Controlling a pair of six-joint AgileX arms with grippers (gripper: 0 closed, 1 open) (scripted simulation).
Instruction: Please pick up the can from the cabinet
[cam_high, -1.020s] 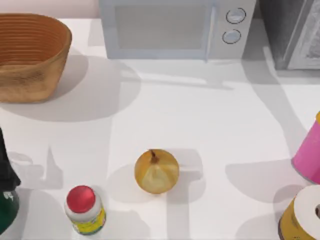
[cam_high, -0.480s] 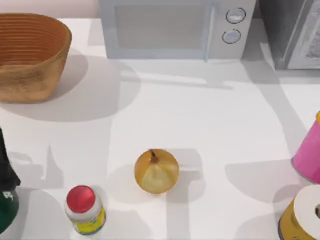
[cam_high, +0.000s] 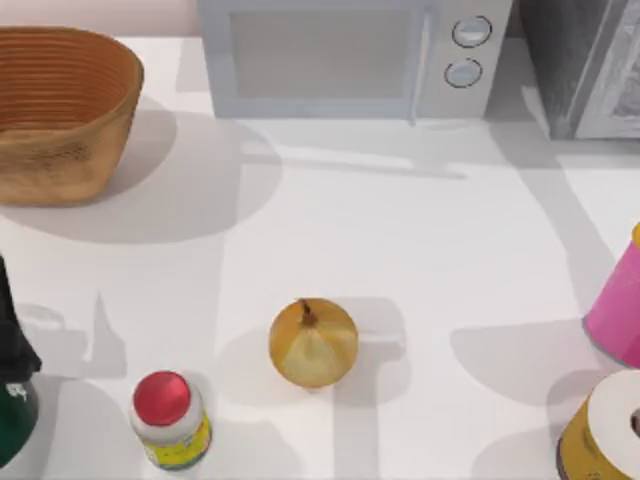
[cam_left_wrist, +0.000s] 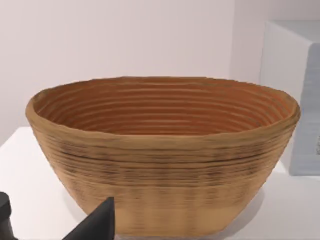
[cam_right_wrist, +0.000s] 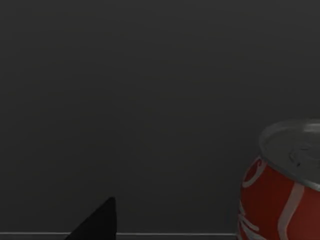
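**Bright table, dim right wrist view**

The top view is evenly bright. Soft grey shadows fall on the white cabinet (cam_high: 420, 250) beside the basket (cam_high: 60, 110) and onion (cam_high: 313, 343). The right wrist view is dim; the can (cam_right_wrist: 282, 185) stands against what may be a dark wall.

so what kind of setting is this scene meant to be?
Most likely a rendered kitchen counter. A white microwave oven with two round dials stands at the back of the broad white flat top; a woven brown basket sits at its left, and a yellow-brown onion lies near the front.
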